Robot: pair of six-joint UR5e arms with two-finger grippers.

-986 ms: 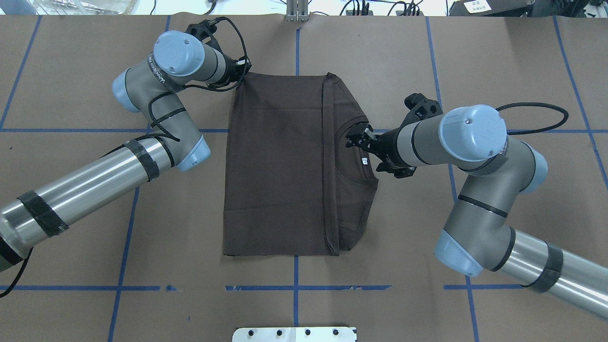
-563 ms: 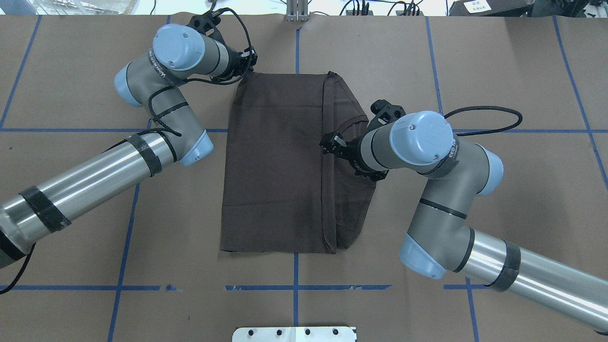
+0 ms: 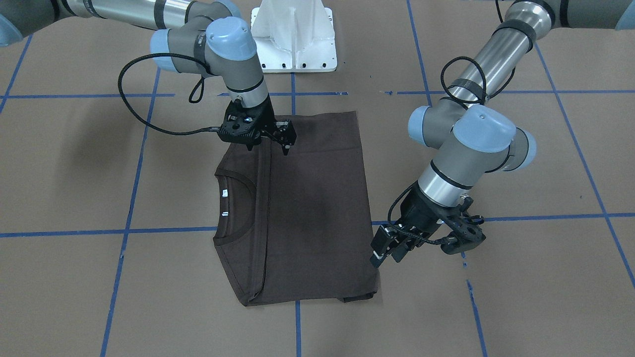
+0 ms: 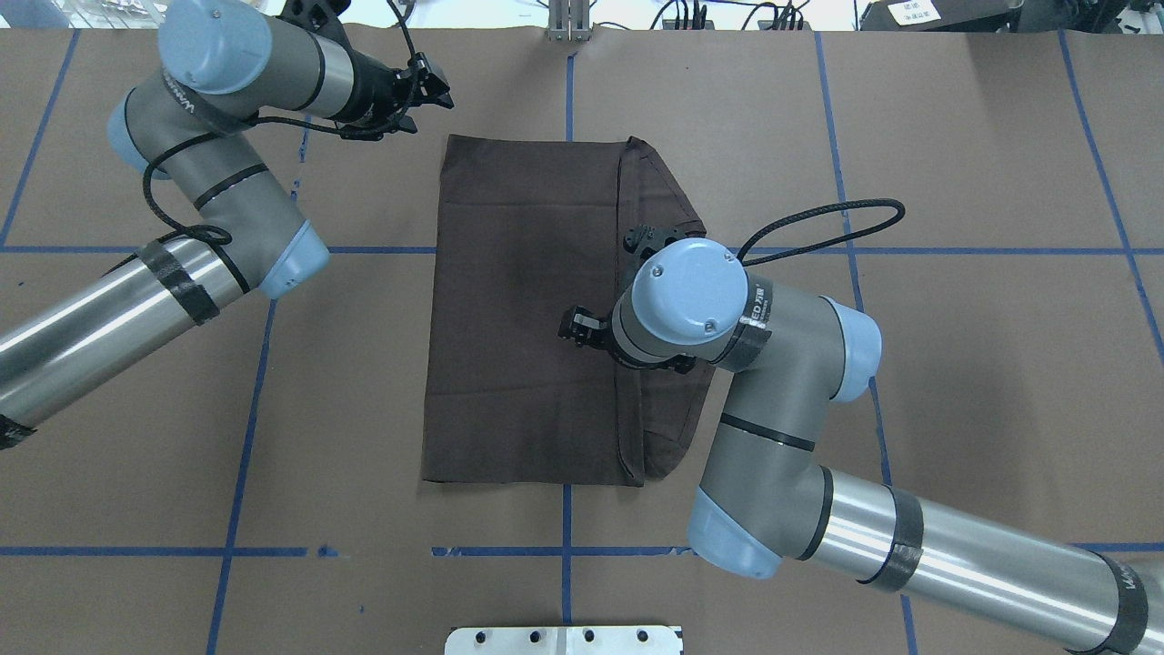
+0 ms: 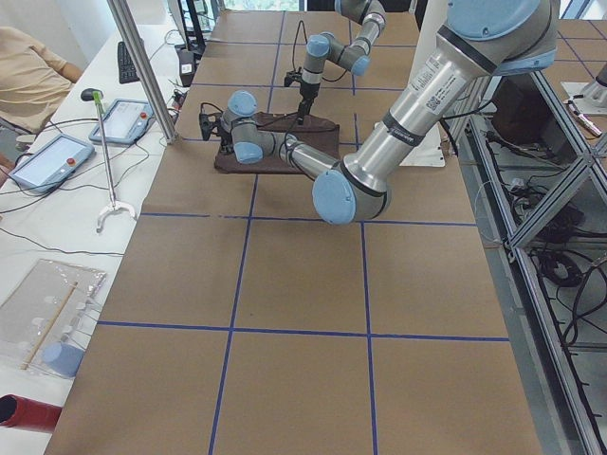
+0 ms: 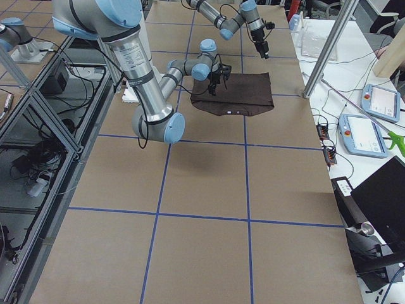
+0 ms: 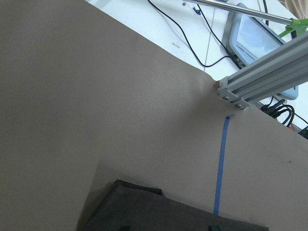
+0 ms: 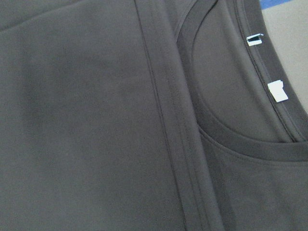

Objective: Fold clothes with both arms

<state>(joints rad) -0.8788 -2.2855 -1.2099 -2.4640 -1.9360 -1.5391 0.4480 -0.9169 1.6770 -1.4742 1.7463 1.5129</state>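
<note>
The dark brown T-shirt (image 4: 527, 318) lies flat on the table, folded into a rectangle. Its round collar (image 3: 235, 181) and white neck tags (image 8: 278, 90) show at the side near my right arm. The folded-over hem edge (image 8: 163, 120) runs beside the collar. My right gripper (image 4: 575, 326) hangs open just above the middle of the shirt (image 3: 317, 198), holding nothing. My left gripper (image 4: 435, 86) is open and empty, off the cloth beside its far left corner, also seen as the left gripper (image 3: 384, 254) next to the shirt's edge.
Brown paper with blue tape lines (image 4: 564, 550) covers the table. The white pedestal base (image 3: 292, 34) stands on the near side of the shirt. An aluminium post (image 7: 240, 91) rises at the far edge. Teach pendants (image 5: 52, 156) and a person's arm (image 5: 28, 76) are beyond the table.
My left gripper has drawn back from the shirt's far left corner, up and to the left. My right arm has swung left from the collar to over the shirt's middle.
</note>
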